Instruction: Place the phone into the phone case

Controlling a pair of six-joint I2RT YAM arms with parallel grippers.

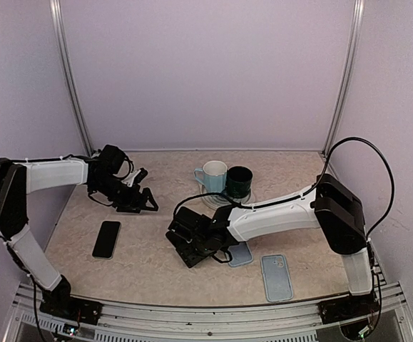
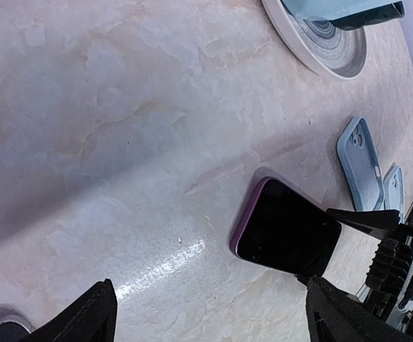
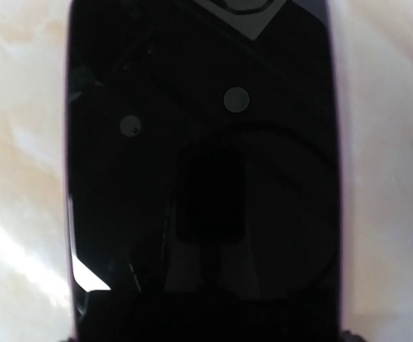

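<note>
A phone with a black screen and purple edge (image 1: pixel 194 251) lies flat at the table's middle. It fills the right wrist view (image 3: pixel 199 164). My right gripper (image 1: pixel 192 244) is down over it, jaws closed across its width. In the left wrist view its fingers (image 2: pixel 366 219) touch both sides of the phone's (image 2: pixel 286 229) near end. Two light-blue phone cases lie to the right: one (image 1: pixel 241 254) beside the right gripper, the other (image 1: pixel 277 278) nearer the front edge. My left gripper (image 1: pixel 142 199) hovers open at the back left, its jaws wide apart (image 2: pixel 213 320) over bare table.
A second, all-black phone (image 1: pixel 107 239) lies on the left of the table. A pale blue mug (image 1: pixel 212 176) and a dark green mug (image 1: pixel 239 182) stand on a round plate (image 2: pixel 327 53) at the back centre. Walls close in the back and both sides.
</note>
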